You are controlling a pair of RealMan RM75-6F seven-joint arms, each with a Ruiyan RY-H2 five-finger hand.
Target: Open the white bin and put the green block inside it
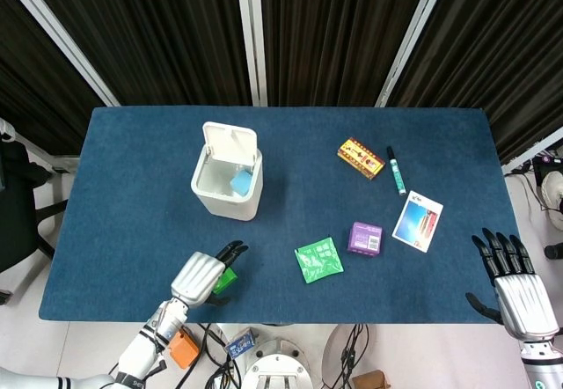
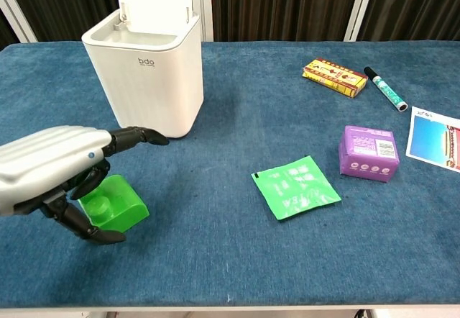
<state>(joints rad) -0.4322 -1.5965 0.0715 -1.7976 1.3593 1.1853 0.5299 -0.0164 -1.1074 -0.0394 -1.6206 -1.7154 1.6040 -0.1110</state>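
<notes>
White plastic bin [image 1: 226, 184], hinged lid [image 1: 232, 143] upright at twelve o'clock side: open, ready for loading; light blue item visible inside.
Green two-stud plastic block [image 2: 113, 205]: on blue cloth surface [image 1: 290, 143], at six o'clock from bin, well apart, not yet lifted.
Left hand [image 2: 50, 167]: over block, fingers [image 2: 133, 137] extended above, thumb curved beneath at near side, not yet pinching; posture suited to a wrap-around grasp.
Right hand [image 1: 514, 285]: beyond surface edge at four o'clock, fingers spread, holding nothing; parked clear.
Green foil sachet [image 1: 318, 260], purple packet [image 1: 365, 238], picture card [image 1: 417, 223], yellow-red box [image 1: 361, 157], teal marker [image 1: 396, 170]: three o'clock half, away from the working path.
</notes>
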